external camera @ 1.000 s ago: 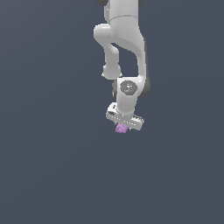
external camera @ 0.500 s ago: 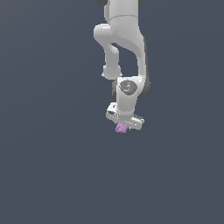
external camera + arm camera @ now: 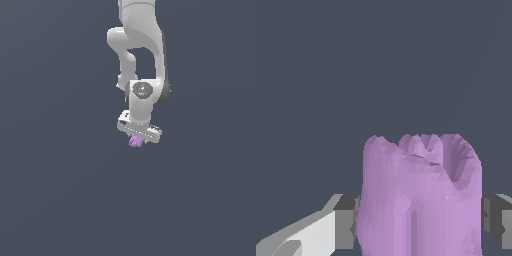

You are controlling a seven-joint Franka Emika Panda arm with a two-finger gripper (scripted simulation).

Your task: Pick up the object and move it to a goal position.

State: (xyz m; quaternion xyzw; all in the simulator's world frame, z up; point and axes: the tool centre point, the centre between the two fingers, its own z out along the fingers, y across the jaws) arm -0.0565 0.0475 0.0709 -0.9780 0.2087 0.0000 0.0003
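Observation:
The object [image 3: 134, 142] is a small light-purple lumpy piece with a ridged surface. It hangs just under the white gripper [image 3: 136, 140] in the middle of the exterior view, above the dark grey ground. In the wrist view the object [image 3: 421, 195] fills the space between the two grey fingers [image 3: 346, 222], which press on both of its sides. The gripper is shut on the object. The lower end of the object is hidden in the wrist view.
The white arm [image 3: 140, 45] reaches down from the top of the exterior view. Plain dark grey ground [image 3: 60, 190] lies all around.

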